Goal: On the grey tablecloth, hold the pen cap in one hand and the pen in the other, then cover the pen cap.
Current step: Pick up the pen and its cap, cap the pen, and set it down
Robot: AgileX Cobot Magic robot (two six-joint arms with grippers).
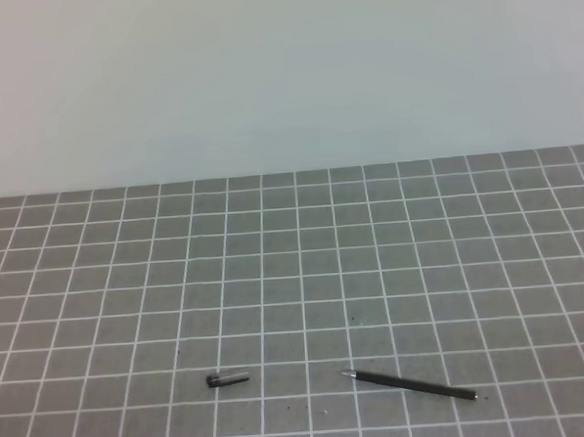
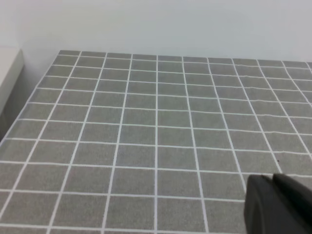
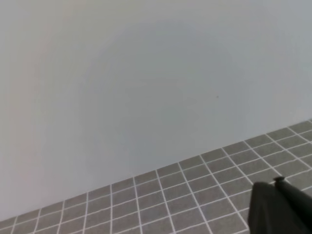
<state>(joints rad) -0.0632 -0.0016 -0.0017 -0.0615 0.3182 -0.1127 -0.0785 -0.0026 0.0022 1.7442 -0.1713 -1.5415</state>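
Note:
The grey tablecloth [image 1: 295, 277] with its white grid fills the lower half of the exterior high view. The short dark grey pen cap [image 1: 228, 378] lies near the front edge, left of centre. To its right lies the thin black pen [image 1: 410, 384], silvery tip pointing left toward the cap. Neither arm shows in that view. In the left wrist view my left gripper [image 2: 279, 204] is a dark shape at the bottom right, its fingers together over bare cloth [image 2: 146, 131]. In the right wrist view my right gripper [image 3: 280, 208] is shut at the bottom right, aimed at the wall.
A plain pale wall [image 1: 284, 72] rises behind the cloth's far edge. In the left wrist view a light-coloured ledge [image 2: 7, 73] stands at the far left, beside the cloth's edge. A few tiny dark specks dot the cloth near the pen.

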